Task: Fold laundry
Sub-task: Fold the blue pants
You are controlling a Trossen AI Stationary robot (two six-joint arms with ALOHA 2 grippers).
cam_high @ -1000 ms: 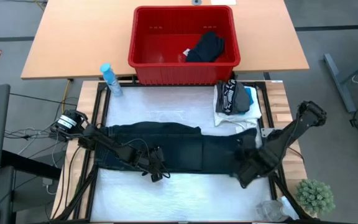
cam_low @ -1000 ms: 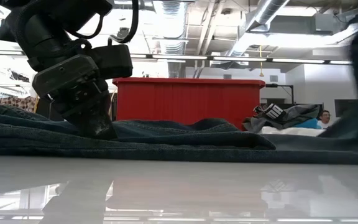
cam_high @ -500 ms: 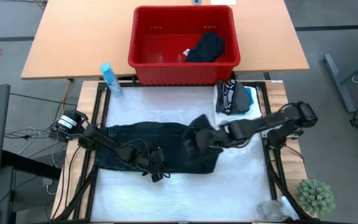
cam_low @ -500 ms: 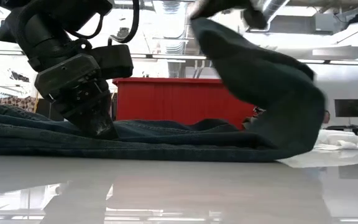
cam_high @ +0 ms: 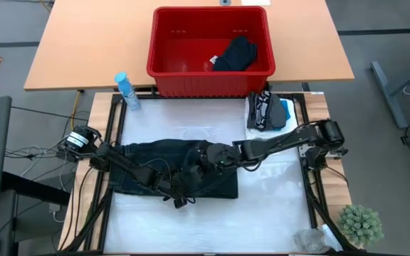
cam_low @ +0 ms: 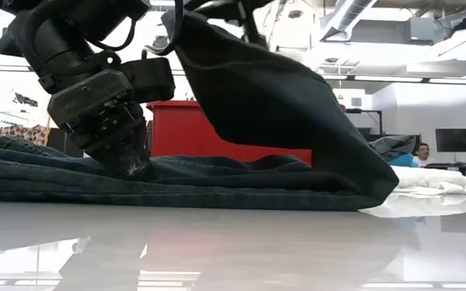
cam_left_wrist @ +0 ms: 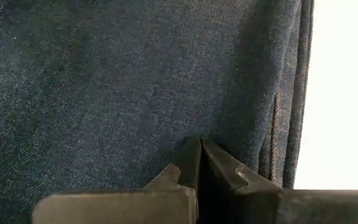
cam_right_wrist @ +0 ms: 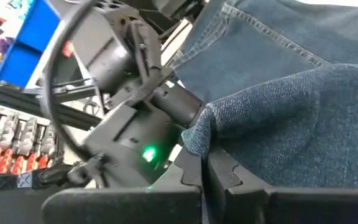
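Overhead, your right gripper (cam_high: 206,153) is lost against the dark jeans (cam_high: 155,153) mid-table; its wrist view shows the fingers pinched on a denim edge, lifted in the low view. Your left gripper (cam_high: 179,200) presses closed on the jeans' near edge. Writing on the folded stack (cam_high: 265,114) stays unreadable.

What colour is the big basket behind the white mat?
Red. The slotted plastic basket shows best in the high view.

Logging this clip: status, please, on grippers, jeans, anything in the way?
Left gripper shut, pressing jeans flat. Right gripper shut on jeans' end, lifted over the middle. Nothing in the way; folded pile sits apart.
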